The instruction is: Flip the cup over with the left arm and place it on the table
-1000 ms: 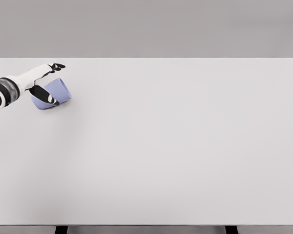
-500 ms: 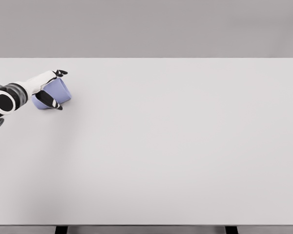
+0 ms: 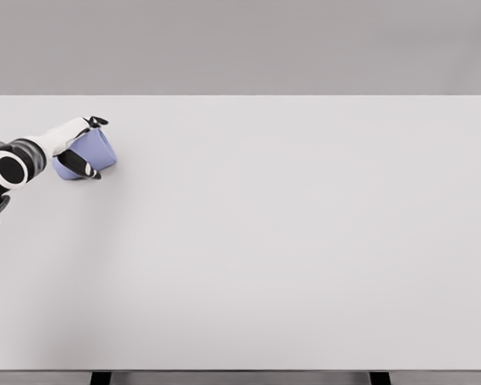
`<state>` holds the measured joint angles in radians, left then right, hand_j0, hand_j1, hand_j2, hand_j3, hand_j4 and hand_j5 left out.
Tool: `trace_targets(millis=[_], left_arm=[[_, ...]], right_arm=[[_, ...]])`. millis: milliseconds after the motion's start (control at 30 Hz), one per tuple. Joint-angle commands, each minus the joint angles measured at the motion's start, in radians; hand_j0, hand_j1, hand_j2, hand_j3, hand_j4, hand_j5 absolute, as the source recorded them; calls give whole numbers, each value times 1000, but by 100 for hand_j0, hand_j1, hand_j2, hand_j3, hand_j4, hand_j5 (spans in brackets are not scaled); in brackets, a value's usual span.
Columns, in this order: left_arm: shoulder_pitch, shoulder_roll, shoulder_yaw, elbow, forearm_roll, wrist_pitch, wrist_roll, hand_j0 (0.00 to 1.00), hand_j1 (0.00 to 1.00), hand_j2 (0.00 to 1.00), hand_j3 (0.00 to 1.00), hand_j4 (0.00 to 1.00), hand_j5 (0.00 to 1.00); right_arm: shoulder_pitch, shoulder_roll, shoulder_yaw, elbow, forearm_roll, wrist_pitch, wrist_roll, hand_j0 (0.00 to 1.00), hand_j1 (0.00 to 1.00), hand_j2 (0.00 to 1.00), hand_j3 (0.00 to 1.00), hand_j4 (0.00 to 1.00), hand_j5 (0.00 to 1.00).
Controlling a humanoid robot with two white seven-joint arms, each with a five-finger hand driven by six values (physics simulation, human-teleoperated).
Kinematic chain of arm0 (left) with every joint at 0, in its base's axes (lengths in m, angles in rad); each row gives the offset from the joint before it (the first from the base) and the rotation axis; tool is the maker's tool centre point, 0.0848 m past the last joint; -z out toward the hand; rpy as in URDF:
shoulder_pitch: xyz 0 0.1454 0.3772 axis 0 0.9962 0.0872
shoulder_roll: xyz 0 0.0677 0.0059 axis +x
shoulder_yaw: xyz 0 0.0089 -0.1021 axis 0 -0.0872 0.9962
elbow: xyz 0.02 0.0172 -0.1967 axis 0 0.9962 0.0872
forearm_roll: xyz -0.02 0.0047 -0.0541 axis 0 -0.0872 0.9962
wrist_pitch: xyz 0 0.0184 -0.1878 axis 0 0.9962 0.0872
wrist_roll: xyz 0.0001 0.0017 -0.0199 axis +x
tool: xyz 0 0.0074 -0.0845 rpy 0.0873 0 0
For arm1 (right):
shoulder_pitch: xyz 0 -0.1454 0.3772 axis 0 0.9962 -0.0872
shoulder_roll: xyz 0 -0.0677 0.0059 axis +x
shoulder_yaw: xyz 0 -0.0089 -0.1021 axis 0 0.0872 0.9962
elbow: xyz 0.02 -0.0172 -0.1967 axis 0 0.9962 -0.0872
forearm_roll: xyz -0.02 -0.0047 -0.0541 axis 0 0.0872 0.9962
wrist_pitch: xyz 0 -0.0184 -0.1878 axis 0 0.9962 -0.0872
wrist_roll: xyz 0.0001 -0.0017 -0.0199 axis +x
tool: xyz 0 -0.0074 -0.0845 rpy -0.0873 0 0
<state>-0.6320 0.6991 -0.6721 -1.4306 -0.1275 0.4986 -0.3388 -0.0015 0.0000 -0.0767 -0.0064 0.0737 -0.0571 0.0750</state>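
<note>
Since a second earlier, the left hand (image 3: 78,148) had closed around the lilac cup (image 3: 90,152), which lay tilted at the white tabletop's (image 3: 289,241) far left.

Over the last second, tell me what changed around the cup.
The left hand closed in on the lavender cup: its fingers, spread wide around the cup a second ago, now sit against its sides, and the forearm swung lower toward the table's left edge. The cup stayed put, lying tilted on its side on the white table. The right arm is out of view.
</note>
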Motion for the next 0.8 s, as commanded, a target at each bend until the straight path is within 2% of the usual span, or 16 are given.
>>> trace_targets(millis=[0,167,333,400,500,667,767], left_arm=[[0,-6,-1,2,-4,-2,1,86,86,86,86,86,86],[0,-7,-11,2,-4,-3,1,67,67,67,67,67,67],[0,-7,-9,2,0,-6,1,58,58,58,58,58,58],[0,-6,-9,2,5,-9,0,57,57,57,57,57,57],[-2,23,0,-5,146,-41,0,57,57,57,57,57,57],[-2,134,11,-11,296,-235,-29,58,58,58,58,58,58],[-2,161,9,1,359,-347,-39,59,59,59,59,59,59]], right_arm=[[0,0,0,0,0,0,0,100,100,100,100,100,100],[0,0,0,0,0,0,0,100,100,100,100,100,100],[0,0,0,-1,0,-1,0,100,100,100,100,100,100],[0,0,0,0,0,0,0,100,100,100,100,100,100],[0,0,0,0,0,0,0,100,100,100,100,100,100],[0,0,0,0,0,0,0,100,100,100,100,100,100],[0,0,0,0,0,0,0,100,100,100,100,100,100]])
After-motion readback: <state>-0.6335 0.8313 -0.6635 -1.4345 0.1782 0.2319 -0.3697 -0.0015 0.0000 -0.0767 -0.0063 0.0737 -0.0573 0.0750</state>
